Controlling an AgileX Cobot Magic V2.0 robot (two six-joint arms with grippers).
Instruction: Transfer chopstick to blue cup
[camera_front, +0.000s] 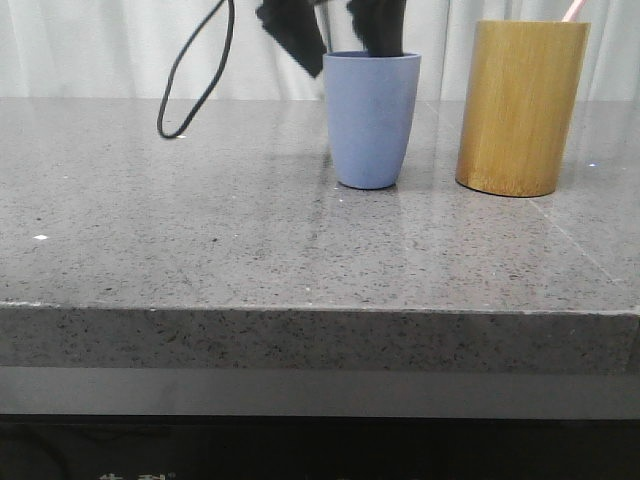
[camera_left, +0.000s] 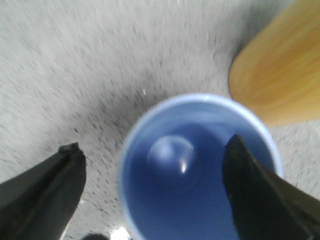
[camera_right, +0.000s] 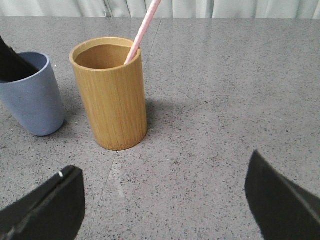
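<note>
My left gripper straddles the matte periwinkle-blue cup rim, jaws wide and empty, thin pink chopstick in the bamboo holder; a careless lift could tip that cup.

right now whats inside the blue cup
One finger of the left pincer dips inside the blue cup; its visible bottom is bare. The chopstick stands in the bamboo holder.

Chopstick in holder, right of cup
</note>
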